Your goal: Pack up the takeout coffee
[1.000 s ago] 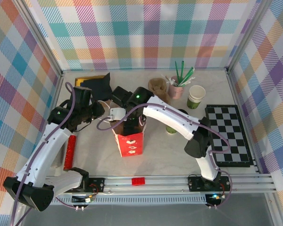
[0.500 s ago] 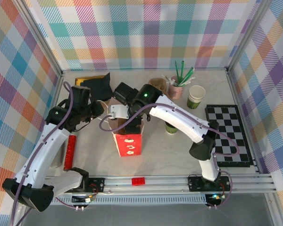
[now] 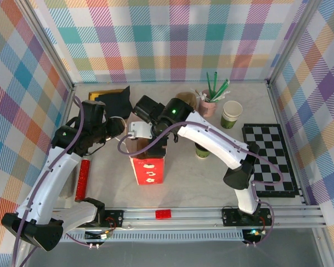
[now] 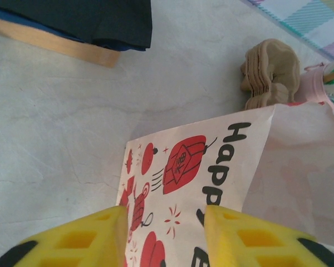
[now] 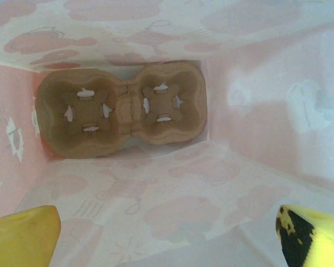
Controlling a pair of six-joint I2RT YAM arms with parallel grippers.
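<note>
1. paper bag: red-and-white print, lower centre of the overhead view, standing upright with its mouth open.
2. right gripper: jaws wide apart and empty, yellow fingers at the bottom corners of its wrist view, looking straight down into the bag.
3. cup carrier: brown, flat on the bag's floor, both wells vacant.
4. left gripper: jaws parted, astride the bag's printed wall at the bottom of its view.
5. takeout coffee: on the table just right of the bag, centre of the overhead view, not yet packed.

Handling note: lift the right gripper straight out without snagging the walls. Take the cup by its body below the lid, keep it upright, and lower it into one well. The left gripper should brace the mouth open.

Obscured: the right arm crosses the coffee's upper part, so the lid is hard to make out. The frame edge cuts off the left fingers' contact with the paper, so this is probably a loose brace rather than a pinch.
</note>
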